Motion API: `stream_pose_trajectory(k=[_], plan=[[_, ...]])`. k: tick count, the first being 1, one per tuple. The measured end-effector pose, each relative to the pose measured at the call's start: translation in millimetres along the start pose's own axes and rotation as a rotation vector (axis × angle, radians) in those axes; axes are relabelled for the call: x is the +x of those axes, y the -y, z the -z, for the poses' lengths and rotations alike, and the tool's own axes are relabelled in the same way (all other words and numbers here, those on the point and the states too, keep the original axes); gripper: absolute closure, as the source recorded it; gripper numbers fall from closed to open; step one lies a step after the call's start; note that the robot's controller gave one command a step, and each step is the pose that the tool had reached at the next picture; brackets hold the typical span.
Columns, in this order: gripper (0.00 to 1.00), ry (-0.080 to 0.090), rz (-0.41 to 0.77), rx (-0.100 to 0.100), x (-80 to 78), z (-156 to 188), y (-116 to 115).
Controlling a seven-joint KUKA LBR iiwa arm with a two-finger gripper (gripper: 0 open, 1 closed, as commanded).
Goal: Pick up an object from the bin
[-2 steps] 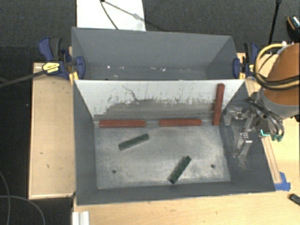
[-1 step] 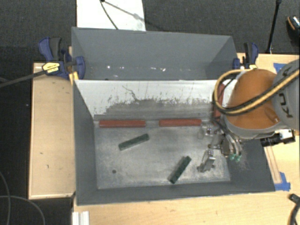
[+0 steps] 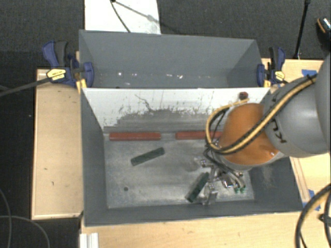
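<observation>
My gripper is low at the bin's front right, below the orange cover. Its metal fingers stand right beside a dark green bar that lies slanted on the floor there. Whether the bar is between the fingers cannot be made out. A second dark green bar lies flat near the middle of the bin, well left of the gripper. The small green spots just right of the fingers are fittings on my gripper's hoses.
Two reddish-brown strips lie along the foot of the back wall. The arm and its orange cover hang over the bin's right side. The left half of the floor holds just the one bar.
</observation>
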State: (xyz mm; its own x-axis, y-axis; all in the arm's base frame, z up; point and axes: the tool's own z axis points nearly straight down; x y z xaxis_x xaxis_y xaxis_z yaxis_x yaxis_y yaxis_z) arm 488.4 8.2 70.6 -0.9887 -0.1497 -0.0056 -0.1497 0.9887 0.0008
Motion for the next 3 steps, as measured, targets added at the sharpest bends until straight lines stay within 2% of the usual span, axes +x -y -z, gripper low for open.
stream_pose_trajectory(k=[1,2,3], plan=[[1.00,-0.003,0.003,0.001,1.4,-0.4,0.6],[1.00,0.005,-0.138,0.001,-22.4,112.9,-1.0],[1.00,0.007,-0.132,0.001,-22.7,237.0,-14.1]])
